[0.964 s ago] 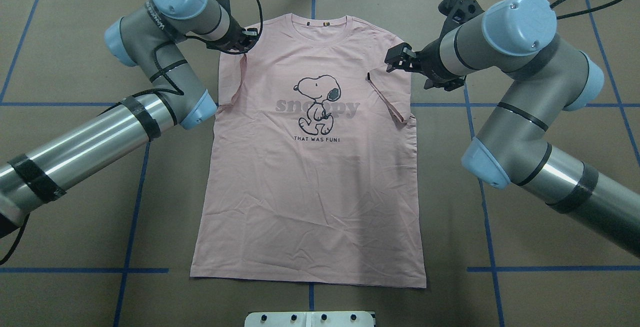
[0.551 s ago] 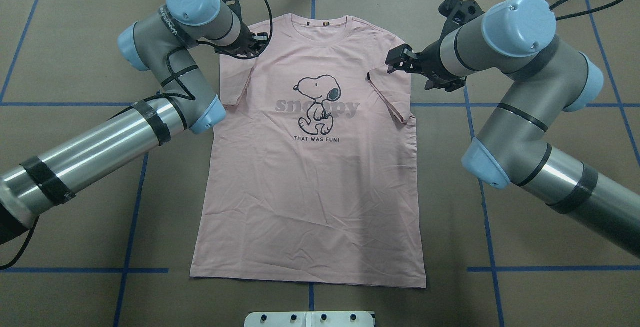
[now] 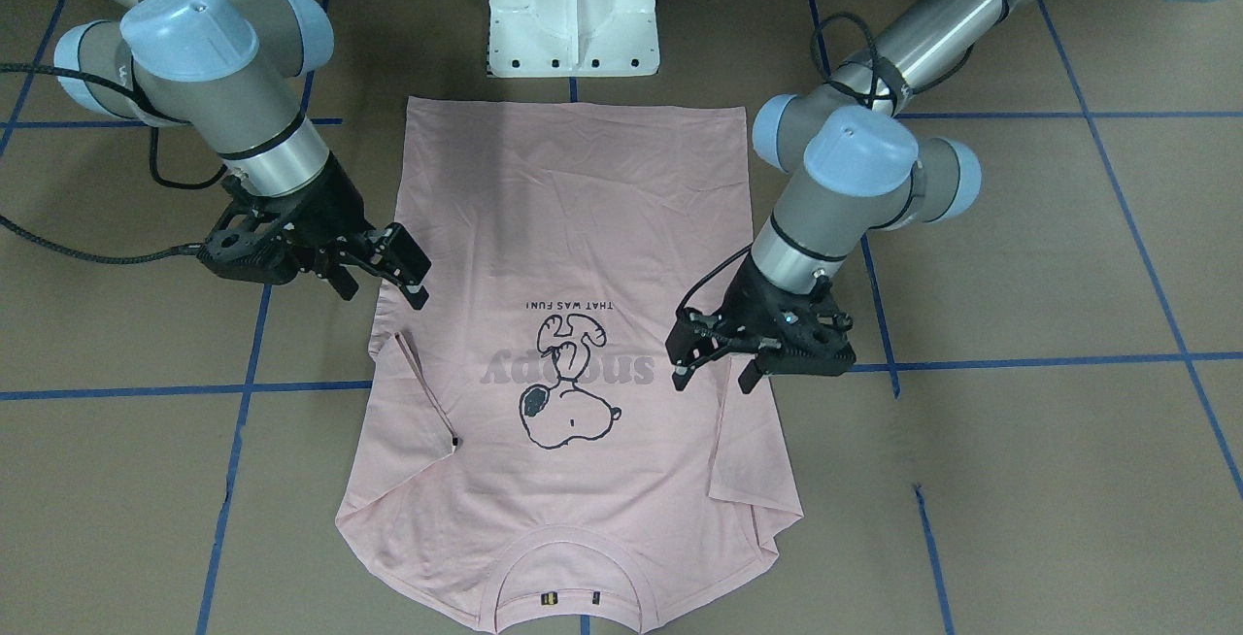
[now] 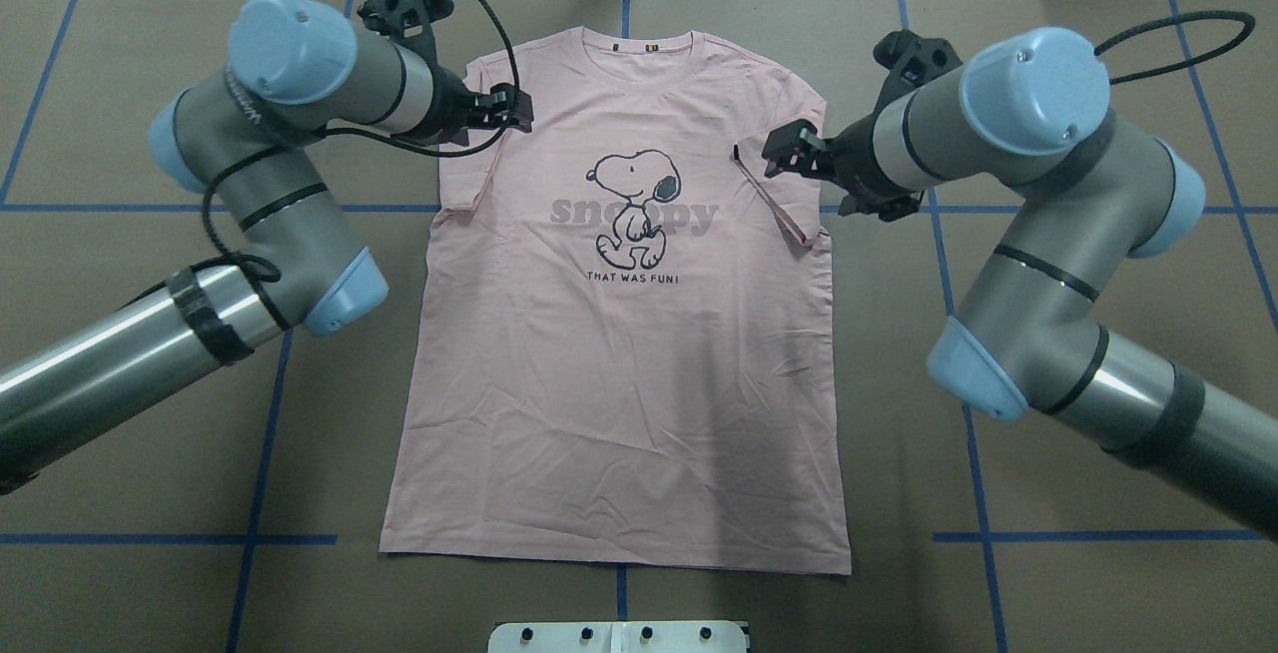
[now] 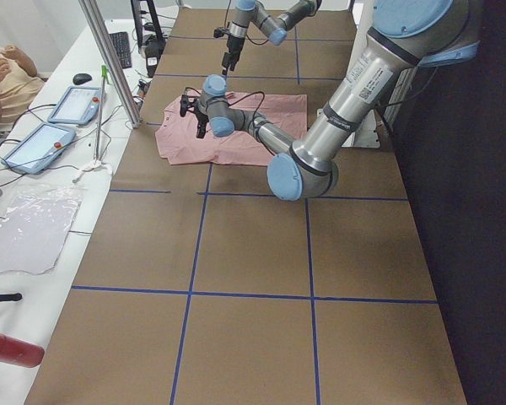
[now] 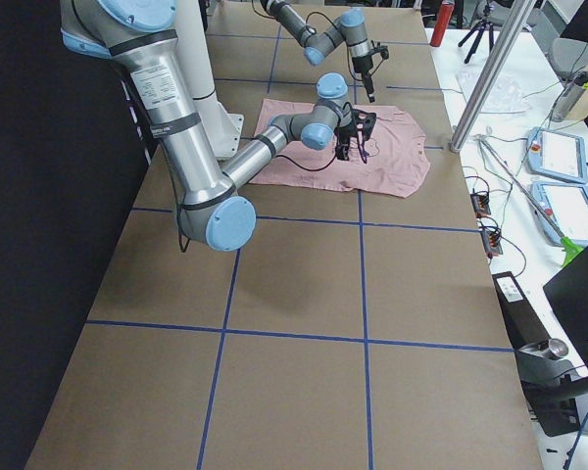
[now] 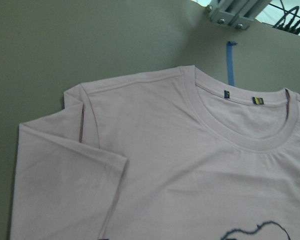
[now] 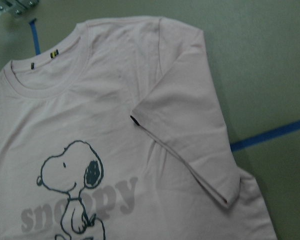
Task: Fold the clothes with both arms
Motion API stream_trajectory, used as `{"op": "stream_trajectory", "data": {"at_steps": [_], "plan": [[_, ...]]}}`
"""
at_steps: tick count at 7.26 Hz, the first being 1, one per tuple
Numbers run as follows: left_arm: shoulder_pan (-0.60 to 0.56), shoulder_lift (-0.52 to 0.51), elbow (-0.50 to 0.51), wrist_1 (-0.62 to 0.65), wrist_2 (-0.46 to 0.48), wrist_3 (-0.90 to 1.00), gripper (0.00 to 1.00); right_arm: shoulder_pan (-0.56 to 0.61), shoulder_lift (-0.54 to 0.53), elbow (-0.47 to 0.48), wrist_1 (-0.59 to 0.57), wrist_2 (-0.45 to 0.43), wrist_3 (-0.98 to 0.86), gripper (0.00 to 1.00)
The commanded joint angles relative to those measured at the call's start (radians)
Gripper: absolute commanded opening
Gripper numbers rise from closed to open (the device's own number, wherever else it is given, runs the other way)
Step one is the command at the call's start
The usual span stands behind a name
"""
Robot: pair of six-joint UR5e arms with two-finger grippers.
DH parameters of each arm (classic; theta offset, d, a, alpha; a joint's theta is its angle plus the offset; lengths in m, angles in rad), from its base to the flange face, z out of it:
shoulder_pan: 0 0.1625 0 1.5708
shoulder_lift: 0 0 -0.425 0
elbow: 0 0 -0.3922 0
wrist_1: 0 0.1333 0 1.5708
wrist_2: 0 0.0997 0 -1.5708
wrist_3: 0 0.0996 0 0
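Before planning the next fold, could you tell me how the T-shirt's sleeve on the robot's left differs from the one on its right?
The right sleeve shows a small dark tag at its hem corner; the left sleeve shows none. The right sleeve's hem reaches further in over the chest than the left sleeve's. Both are folded inward onto the T-shirt front.

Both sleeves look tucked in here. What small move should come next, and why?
Probably move both grippers to the T-shirt's bottom hem and pinch it. The left gripper and right gripper hover open and empty over the T-shirt, whose sleeves are folded inward while its body lies flat, not yet folded.
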Motion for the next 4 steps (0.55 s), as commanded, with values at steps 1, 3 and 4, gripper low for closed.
{"op": "stream_trajectory", "data": {"at_steps": [1, 3, 4], "plan": [[-0.001, 0.124, -0.146, -0.002, -0.105, -0.024, 0.85, -0.172, -0.099, 0.182, -0.121, -0.073, 0.103, 0.98], [-0.005, 0.208, -0.219, -0.001, -0.104, -0.025, 0.85, -0.405, -0.116, 0.304, -0.393, -0.279, 0.242, 0.94], [-0.005, 0.215, -0.221, -0.001, -0.101, -0.034, 0.85, -0.492, -0.139, 0.308, -0.392, -0.33, 0.437, 0.93]]}}
